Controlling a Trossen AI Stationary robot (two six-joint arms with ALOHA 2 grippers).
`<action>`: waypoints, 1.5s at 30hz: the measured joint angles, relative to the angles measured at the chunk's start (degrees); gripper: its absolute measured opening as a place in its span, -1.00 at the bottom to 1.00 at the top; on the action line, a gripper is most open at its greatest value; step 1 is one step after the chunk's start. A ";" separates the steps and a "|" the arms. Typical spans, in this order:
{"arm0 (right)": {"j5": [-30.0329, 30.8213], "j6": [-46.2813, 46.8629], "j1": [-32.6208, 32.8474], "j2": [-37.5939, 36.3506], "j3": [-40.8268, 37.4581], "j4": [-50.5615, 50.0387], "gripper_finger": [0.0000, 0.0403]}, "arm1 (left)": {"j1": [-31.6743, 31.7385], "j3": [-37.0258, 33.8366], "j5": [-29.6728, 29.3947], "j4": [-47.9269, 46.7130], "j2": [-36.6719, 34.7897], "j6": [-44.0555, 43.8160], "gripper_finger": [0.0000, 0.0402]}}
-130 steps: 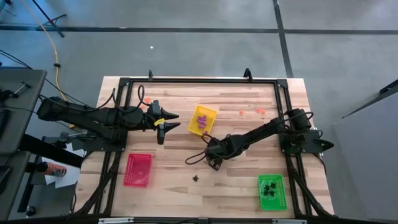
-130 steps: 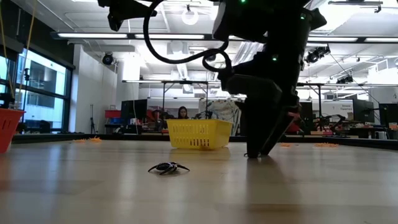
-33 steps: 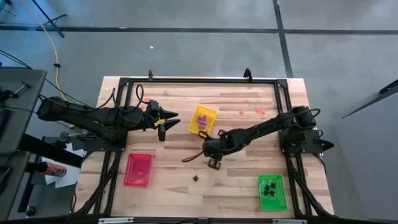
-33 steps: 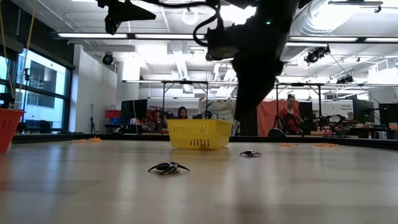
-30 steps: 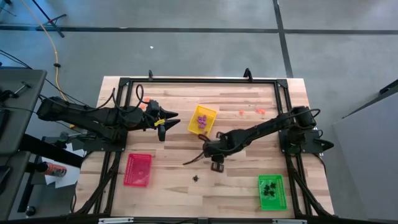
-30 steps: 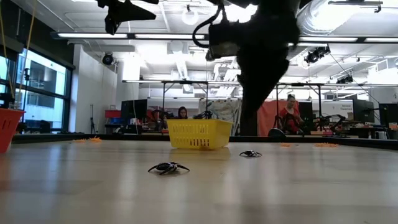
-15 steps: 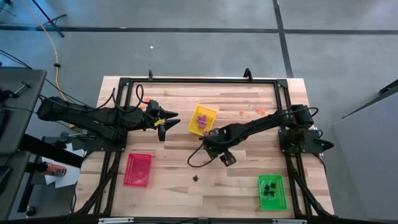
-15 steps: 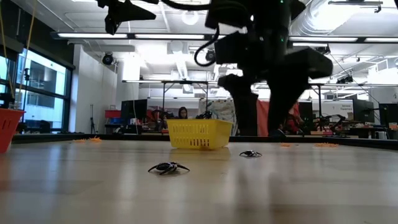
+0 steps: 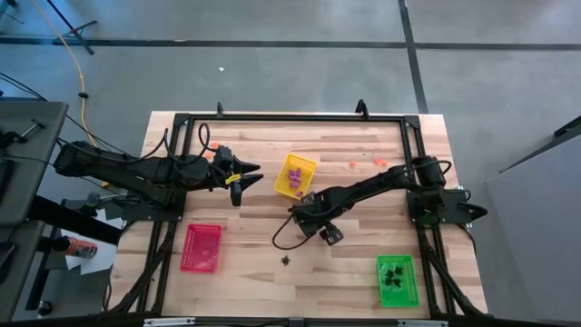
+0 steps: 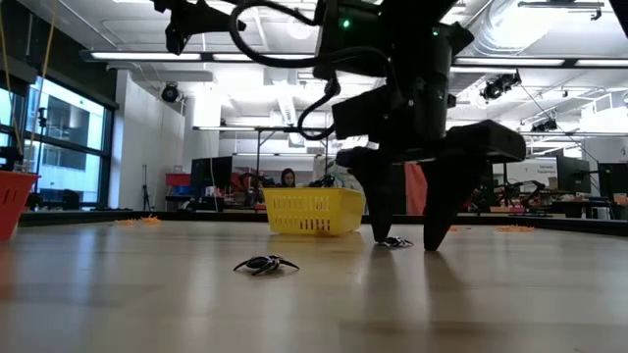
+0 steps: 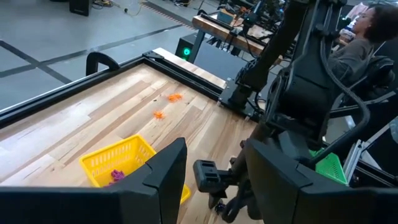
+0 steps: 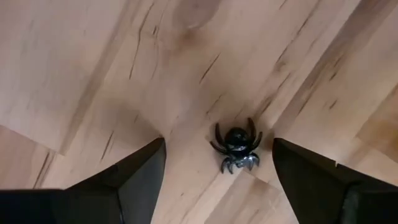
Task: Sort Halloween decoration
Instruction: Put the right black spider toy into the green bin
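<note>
A small black spider trinket (image 12: 236, 147) lies on the wooden table, also seen in the low view (image 10: 395, 241). My right gripper (image 12: 214, 149) is open and points down. Its fingers (image 10: 437, 221) stand on either side of the spider without touching it. In the high view my right gripper (image 9: 325, 232) hides this spider. A second black spider (image 9: 286, 261) rests on the table nearer the near edge (image 10: 266, 264). My left gripper (image 9: 247, 180) waits open above the table's left part (image 11: 214, 180).
A yellow tray (image 9: 295, 174) with purple trinkets stands just beyond my right gripper. A red tray (image 9: 201, 247) is at the near left, and a green tray (image 9: 396, 280) with black trinkets at the near right. Orange trinkets (image 9: 352, 164) lie toward the far edge.
My right gripper has turned about its wrist and come down from above the table. Its fingers now stand at table level on either side of the black spider. The spider has stayed where it was.
</note>
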 joint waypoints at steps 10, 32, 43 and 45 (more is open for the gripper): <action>-1.47 -0.41 -0.42 1.92 0.03 0.51 0.04 | 0.00 0.00 0.00 -0.01 0.00 0.00 -0.22; -2.69 0.66 0.05 0.29 -0.25 0.80 -0.65 | 0.00 0.00 0.02 -0.07 0.00 2.93 -0.22; -3.40 0.66 0.08 -4.79 -0.45 0.23 -0.93 | 0.00 0.00 0.02 -0.32 0.02 2.97 -0.22; -3.65 0.93 0.08 -5.63 -0.45 0.04 -0.98 | 0.00 0.00 0.02 -0.42 0.00 2.98 -0.22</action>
